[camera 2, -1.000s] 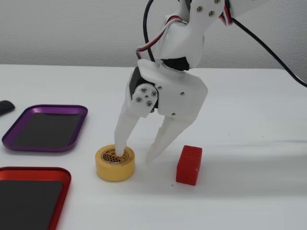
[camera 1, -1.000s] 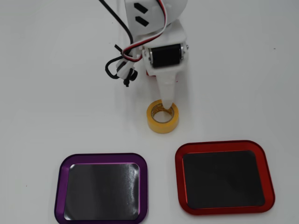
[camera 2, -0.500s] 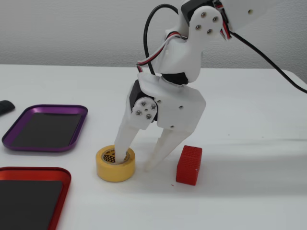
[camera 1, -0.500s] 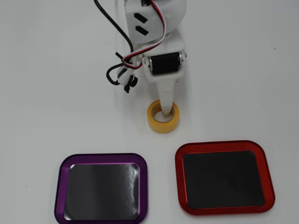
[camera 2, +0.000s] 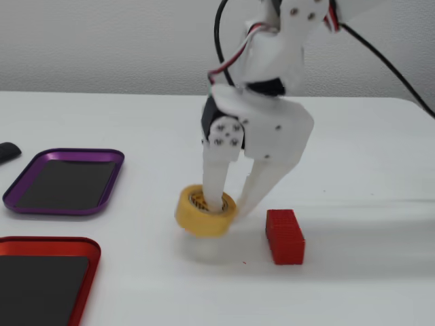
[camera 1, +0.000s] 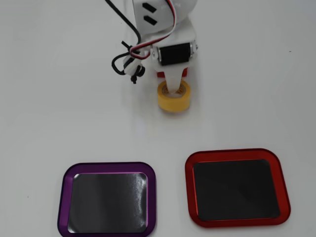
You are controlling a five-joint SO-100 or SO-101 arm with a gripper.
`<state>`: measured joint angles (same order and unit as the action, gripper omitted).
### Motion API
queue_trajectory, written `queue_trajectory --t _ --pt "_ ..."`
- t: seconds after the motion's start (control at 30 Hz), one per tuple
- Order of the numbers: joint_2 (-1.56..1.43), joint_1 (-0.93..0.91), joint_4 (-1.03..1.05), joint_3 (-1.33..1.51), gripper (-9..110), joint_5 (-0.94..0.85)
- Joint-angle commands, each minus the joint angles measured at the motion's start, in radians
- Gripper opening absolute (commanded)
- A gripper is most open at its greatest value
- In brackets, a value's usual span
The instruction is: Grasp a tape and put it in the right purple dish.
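Observation:
The yellow tape (camera 1: 174, 99) (camera 2: 198, 219) hangs tilted just above the white table, its shadow beneath it. My gripper (camera 1: 173, 88) (camera 2: 231, 209) is shut on the tape: one white finger goes down into the hollow core and the other presses the outside of the ring. The purple dish (camera 1: 61, 197) (camera 2: 54, 211) has nothing in it. It lies at the lower left of the overhead view and at the left of the fixed view, well away from the tape.
A red-rimmed dish (camera 1: 187, 187) (camera 2: 47, 240) lies beside the purple one. A red block (camera 2: 285, 236) (camera 1: 160, 75) stands close to the gripper, mostly hidden under the arm in the overhead view. A dark object (camera 2: 7, 151) is at the left edge.
The fingers have closed on the tape's wall. The roll has risen off the table, tilted, and moved toward the arm's base. The red block has shifted slightly right in the fixed view.

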<state>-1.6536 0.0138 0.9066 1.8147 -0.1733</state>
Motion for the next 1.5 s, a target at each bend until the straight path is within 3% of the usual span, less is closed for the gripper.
queue_trajectory --t 0.0,0.17,0.3,0.47,0.6,1.07,1.47 --pt "-0.295 -0.008 0.023 -0.009 -1 -0.009" --pt "-0.558 -0.104 0.002 0.032 -1 -0.091" --pt "-0.563 -0.193 -0.153 0.149 -1 -0.135" --pt "-0.434 -0.267 -0.423 0.249 -1 -0.144" --pt "-0.218 -0.268 -0.534 0.166 -1 -0.146" --pt "0.250 -0.265 -0.531 -0.367 0 -0.140" --pt "0.356 -0.255 -0.531 -0.402 4 -0.144"
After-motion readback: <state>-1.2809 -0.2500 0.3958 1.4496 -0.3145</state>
